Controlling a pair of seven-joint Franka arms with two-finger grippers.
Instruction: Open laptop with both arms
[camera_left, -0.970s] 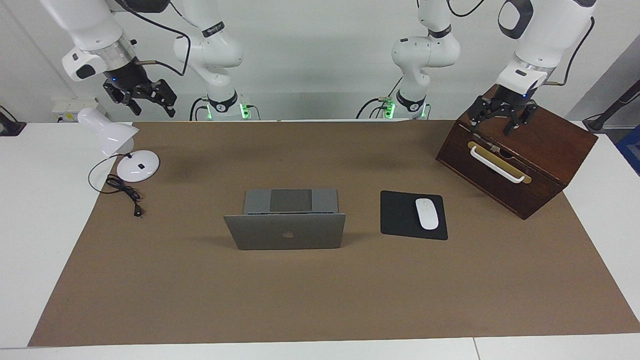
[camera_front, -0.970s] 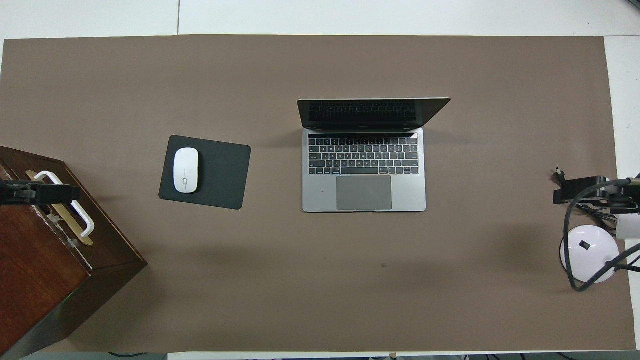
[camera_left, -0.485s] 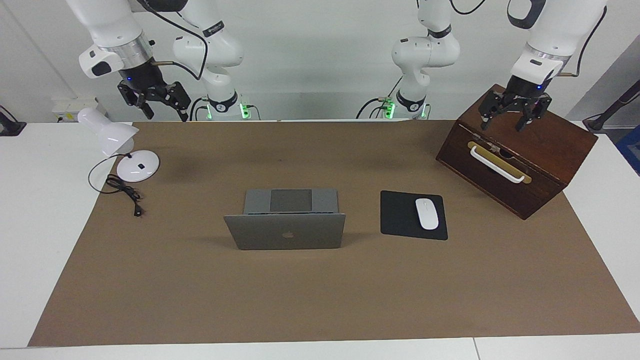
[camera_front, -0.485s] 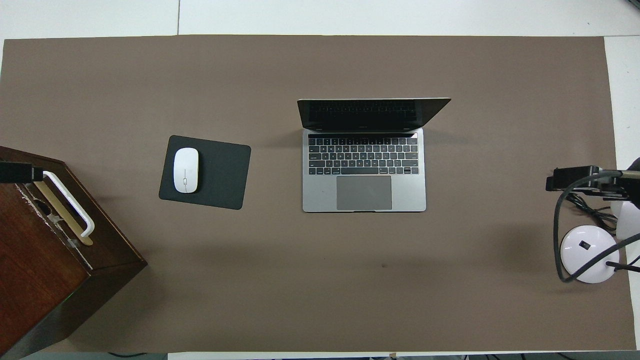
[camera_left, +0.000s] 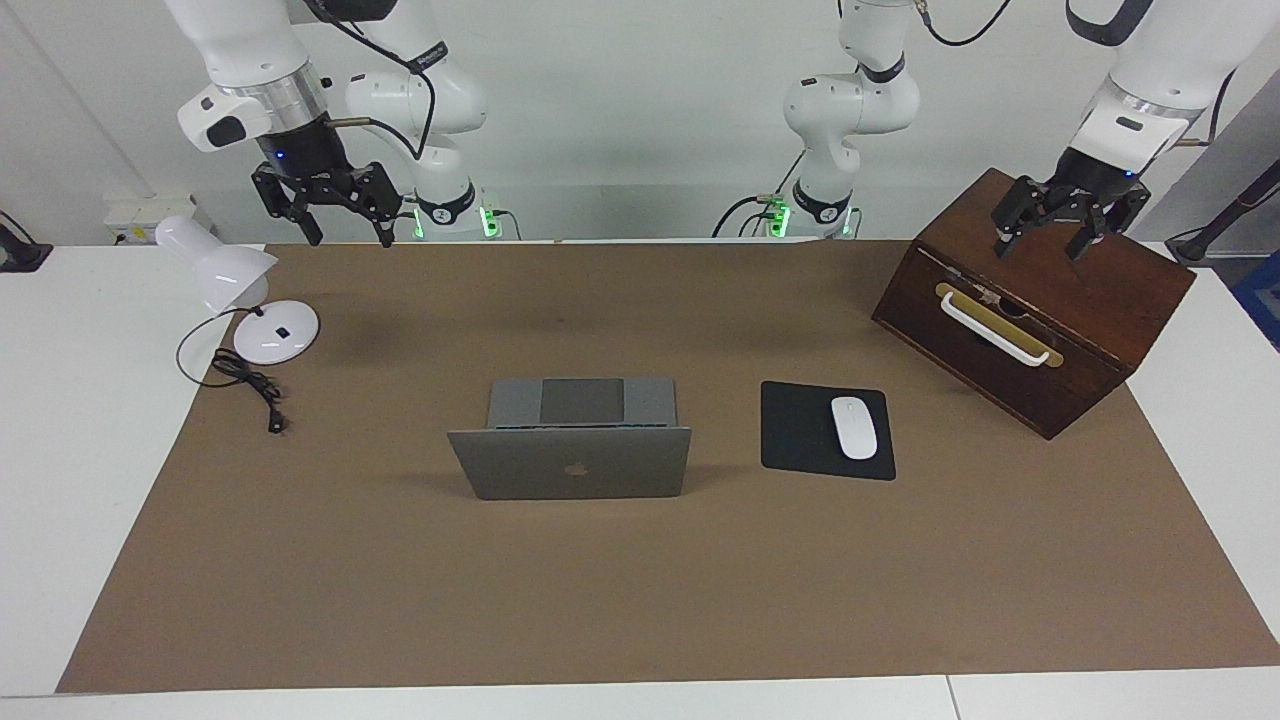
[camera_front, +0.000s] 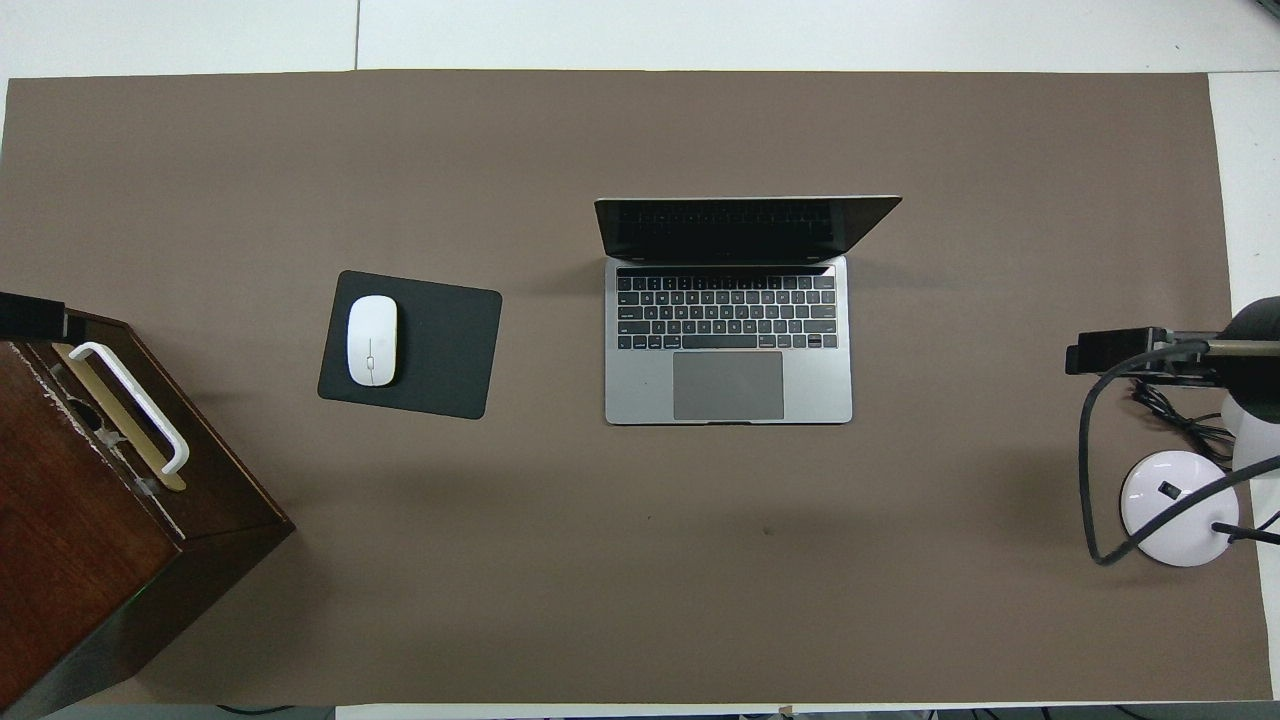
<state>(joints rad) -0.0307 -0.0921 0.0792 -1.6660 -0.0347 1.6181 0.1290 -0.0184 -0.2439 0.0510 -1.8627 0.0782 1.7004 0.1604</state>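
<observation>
The silver-grey laptop (camera_left: 570, 465) (camera_front: 728, 350) sits mid-table with its lid raised, screen and keyboard turned toward the robots. Nothing touches it. My left gripper (camera_left: 1042, 240) hangs open and empty just over the top of the wooden box (camera_left: 1040, 300); in the overhead view only its tip (camera_front: 30, 317) shows at the frame's edge. My right gripper (camera_left: 350, 235) (camera_front: 1110, 355) is up in the air, open and empty, over the brown mat's edge beside the white desk lamp (camera_left: 230, 275). Both arms are well away from the laptop.
A black mouse pad (camera_left: 805, 435) with a white mouse (camera_left: 854, 427) lies between the laptop and the wooden box, which has a white handle (camera_left: 995, 325). The lamp's base (camera_front: 1175, 505) and black cord (camera_left: 250, 385) lie at the right arm's end. A brown mat (camera_left: 640, 580) covers the table.
The right gripper has swung from above the lamp toward the table's middle. The left gripper has drifted across the box top toward the table's end. The laptop has not moved.
</observation>
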